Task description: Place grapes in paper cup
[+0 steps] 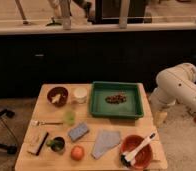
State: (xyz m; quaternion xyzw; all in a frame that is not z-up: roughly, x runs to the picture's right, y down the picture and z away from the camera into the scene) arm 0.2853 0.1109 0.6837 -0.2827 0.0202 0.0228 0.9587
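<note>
Grapes (116, 98) lie in the green tray (98, 108), just right of the paper cup (80, 95). Gripper (161, 117) hangs beside the table's (41, 162) right edge; its opening and load cannot be told.

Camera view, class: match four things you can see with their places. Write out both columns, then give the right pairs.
Things:
1 grapes
2 paper cup
3 orange
4 gripper

Places:
A near the front edge of the table, left of the grey cloth
B beyond the table's right side
C inside the green tray
D just left of the green tray

Pairs: 1-C, 2-D, 3-A, 4-B
</note>
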